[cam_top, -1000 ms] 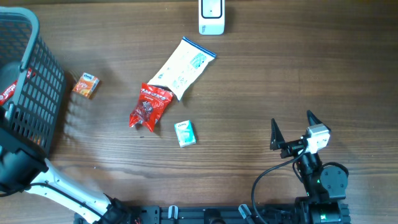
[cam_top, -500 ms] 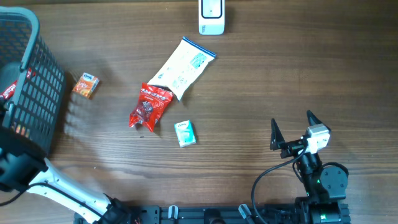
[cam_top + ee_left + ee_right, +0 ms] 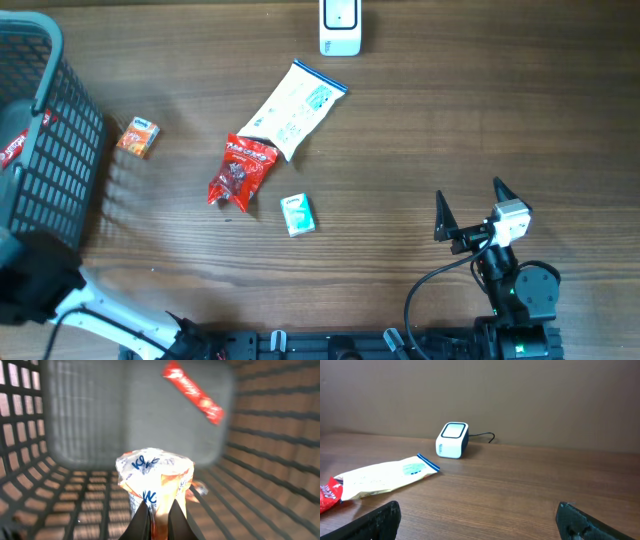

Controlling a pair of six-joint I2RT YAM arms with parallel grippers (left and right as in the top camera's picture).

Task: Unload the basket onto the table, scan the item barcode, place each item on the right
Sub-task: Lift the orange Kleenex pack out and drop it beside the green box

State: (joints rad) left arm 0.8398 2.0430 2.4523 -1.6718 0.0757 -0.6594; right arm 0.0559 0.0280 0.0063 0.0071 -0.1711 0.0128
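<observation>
Crinkly white, orange and blue snack packet [image 3: 152, 477] was the item you held. It hung above the dark plastic mesh basket [image 3: 62, 135] at the left edge of the brown wooden worktop [image 3: 420, 130]. Your left gripper [image 3: 159, 512] had its jaws drawn narrow, pinching the lower end of the snack packet. Below it, a long red wrapper [image 3: 192, 392] lay on the basket's floor.

Just right of the basket, near the left edge, you had a small orange box [image 3: 138, 137]. Towards the middle of the worktop a shiny red pouch [image 3: 240, 172] lay with its upper end touching a flat white pouch with a blue strip [image 3: 295, 108], which angled up towards the far edge. A small white-and-green box [image 3: 298, 214] lay just below the red pouch, apart from it. At the middle of the far edge stood the white box-shaped scanner [image 3: 340, 28], its cable running off behind it.

Near the near-right corner, your right gripper [image 3: 469, 195] had its black fingers spread wide with nothing between them, well apart from every item.
</observation>
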